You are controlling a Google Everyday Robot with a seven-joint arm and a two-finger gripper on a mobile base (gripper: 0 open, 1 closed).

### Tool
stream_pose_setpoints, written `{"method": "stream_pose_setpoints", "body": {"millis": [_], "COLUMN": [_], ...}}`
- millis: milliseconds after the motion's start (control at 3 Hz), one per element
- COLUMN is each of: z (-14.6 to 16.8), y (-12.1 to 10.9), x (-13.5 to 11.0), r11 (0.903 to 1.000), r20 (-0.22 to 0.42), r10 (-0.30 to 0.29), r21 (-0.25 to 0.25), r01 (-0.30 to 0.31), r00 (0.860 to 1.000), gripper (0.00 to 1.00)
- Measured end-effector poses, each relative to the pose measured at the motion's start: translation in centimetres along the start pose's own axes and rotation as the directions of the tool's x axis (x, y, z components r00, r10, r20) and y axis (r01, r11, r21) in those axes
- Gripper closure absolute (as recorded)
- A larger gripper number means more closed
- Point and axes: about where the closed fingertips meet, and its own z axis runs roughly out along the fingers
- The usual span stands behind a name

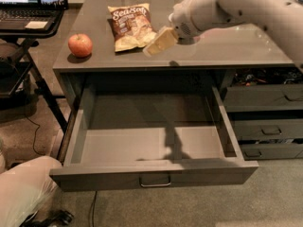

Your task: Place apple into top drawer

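Camera view: the apple [80,45] sits near the front-left corner of the worktop [236,48], well apart from the gripper [160,41], which hangs over the front edge near its middle, just beside the chip bag [130,26], open or closed I cannot tell, with the top drawer [94,175] pulled out below.

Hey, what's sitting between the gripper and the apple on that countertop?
The chip bag, in the camera view. The gripper hangs by its right edge, the apple sits to its left, and only bare countertop separates bag and apple.
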Motion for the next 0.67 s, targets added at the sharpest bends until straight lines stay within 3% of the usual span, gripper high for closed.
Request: {"method": "stream_pose_setpoints", "body": {"millis": [333, 667], "z": [4.9, 8.5], "y": [2.0, 3.7], "x": [-2.9, -7.0], "r11": [0.9929, 0.9665], "r20": [0.094, 0.170], "r10": [-0.041, -0.128], "r21": [-0.107, -0.199], "r01": [0.051, 0.161], "r00": [0.995, 0.977], "gripper": [0.00, 0.00]}}
